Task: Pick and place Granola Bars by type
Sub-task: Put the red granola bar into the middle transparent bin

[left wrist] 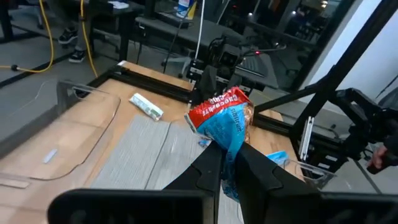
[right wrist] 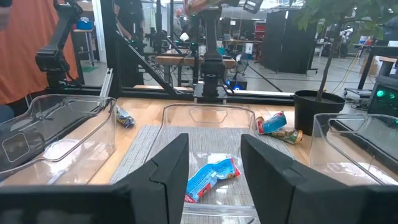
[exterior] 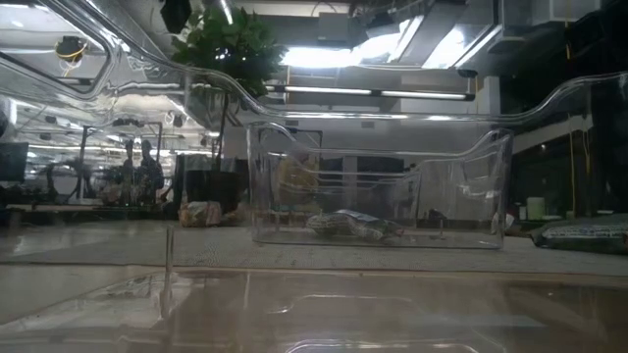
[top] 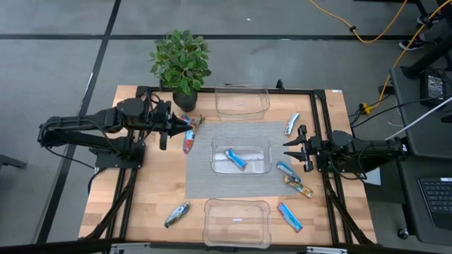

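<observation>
Granola Bars [top: 235, 159]: nine counted, one inside middle bin [top: 241, 143], rest scattered around frame. Three clear bins. Left gripper [top: 185, 132], upper left, pinches blue-red bar [left wrist: 225, 121]. Right gripper [top: 290, 147], right side, fingers partly open, empty.

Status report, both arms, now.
Left gripper shut on blue-red bar, left of the middle bin. Right gripper open, empty, right of it. One blue bar binned. Path clear.

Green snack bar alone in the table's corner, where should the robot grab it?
Across its narrow middle, from straight above. The green bar lies flat and slanted on the bare table with nothing touching it, so the fingers should turn to match the slant.
</observation>
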Robot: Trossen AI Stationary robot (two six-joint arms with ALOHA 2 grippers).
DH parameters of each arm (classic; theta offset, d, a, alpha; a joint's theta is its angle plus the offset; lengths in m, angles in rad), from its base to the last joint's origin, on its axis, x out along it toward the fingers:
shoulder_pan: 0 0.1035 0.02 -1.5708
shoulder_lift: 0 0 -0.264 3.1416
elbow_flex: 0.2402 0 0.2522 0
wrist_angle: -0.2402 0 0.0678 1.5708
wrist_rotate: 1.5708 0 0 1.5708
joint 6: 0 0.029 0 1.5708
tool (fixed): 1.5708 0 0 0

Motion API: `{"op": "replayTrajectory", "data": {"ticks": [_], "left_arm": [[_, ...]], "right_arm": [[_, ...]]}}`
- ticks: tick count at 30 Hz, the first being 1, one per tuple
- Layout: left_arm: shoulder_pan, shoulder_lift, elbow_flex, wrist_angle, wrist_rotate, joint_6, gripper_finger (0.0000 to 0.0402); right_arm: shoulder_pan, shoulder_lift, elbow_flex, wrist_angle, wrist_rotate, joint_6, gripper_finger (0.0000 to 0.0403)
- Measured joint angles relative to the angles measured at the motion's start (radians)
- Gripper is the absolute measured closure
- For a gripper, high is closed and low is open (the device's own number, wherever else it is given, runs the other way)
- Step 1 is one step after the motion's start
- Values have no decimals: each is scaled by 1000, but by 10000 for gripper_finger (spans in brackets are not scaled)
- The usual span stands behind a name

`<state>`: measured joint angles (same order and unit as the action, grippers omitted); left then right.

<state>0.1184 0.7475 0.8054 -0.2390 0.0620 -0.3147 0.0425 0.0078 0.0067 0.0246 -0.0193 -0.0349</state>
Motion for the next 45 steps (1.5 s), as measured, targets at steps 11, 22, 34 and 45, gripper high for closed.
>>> {"op": "replayTrajectory", "data": {"ticks": [11,22,34,45], "left_arm": [[1,1,17,-6,9,14,375],[1,141,234,-125,10,143,375],[47,428,584,-259,98,300,375],[49,550,627,-291,97,313,375]], "right_arm": [[0,0,0,0,0,0,254],[0,0,0,0,0,-19,254],[0,0,0,2,14,-50,254],[0,0,0,1,10,-21,254]]}}
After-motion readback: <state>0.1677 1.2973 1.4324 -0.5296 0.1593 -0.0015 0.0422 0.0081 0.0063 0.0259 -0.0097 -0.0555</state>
